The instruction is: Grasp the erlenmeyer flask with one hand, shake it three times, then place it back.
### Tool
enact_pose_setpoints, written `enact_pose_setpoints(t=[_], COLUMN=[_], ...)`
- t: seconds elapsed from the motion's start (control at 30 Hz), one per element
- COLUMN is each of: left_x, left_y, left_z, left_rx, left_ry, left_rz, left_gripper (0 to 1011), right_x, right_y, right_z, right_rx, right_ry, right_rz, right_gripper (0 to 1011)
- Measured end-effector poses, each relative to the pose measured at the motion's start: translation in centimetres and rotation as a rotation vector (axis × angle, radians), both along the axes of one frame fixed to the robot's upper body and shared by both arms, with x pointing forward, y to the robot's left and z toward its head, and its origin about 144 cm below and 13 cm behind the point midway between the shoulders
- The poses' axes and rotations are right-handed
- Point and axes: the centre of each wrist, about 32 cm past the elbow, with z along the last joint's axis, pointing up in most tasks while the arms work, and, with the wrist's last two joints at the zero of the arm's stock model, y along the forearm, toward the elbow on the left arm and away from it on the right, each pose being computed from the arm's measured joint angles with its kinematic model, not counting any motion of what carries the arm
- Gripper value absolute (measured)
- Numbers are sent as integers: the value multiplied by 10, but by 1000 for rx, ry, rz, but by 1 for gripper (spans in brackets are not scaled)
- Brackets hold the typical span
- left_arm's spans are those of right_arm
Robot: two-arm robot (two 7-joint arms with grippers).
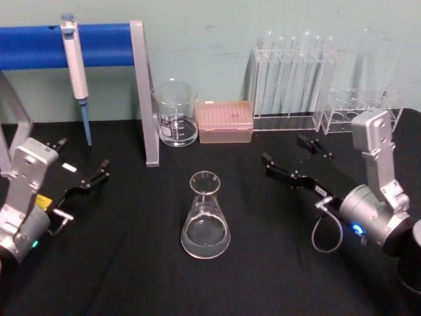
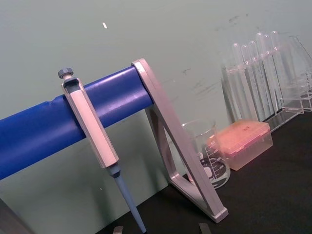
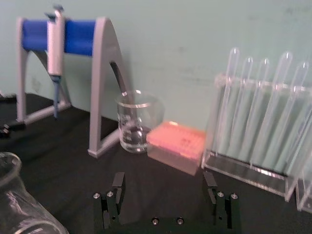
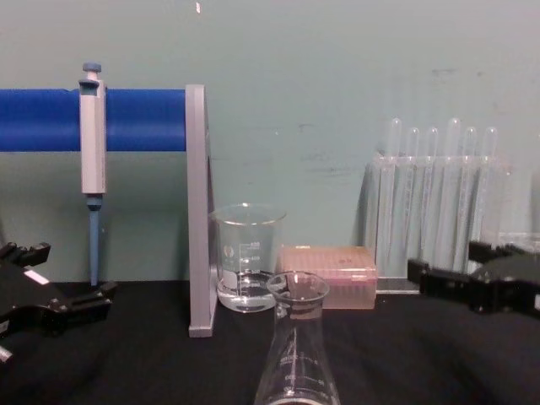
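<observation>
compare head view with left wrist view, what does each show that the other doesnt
Head view alone: the erlenmeyer flask standing upright on the black table, with the left gripper and right gripper both open on either side of it, apart from it.

Left wrist view alone: a close, tilted look at the stand's grey foot resting on the table.

Both: the pipette hanging on the blue bar, the beaker, the pink tip box and the test tube rack.
</observation>
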Motion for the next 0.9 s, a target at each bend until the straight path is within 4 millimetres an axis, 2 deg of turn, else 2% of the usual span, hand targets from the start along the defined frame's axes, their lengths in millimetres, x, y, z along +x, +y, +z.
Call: enact_pose_setpoints(t=[0.43, 0.9], left_x=[0, 0], left_y=[0, 0], left_z=[0, 0], left_rx=[0, 0], left_ry=[0, 0], left_rz=[0, 0], left_gripper=[1001, 1001], right_x=[2, 5], right_y=[15, 16], right_z=[-23, -26], right_rx=[-50, -53], right_ry=[99, 133], right_rz=[-55, -66], right_gripper=[1000, 1000])
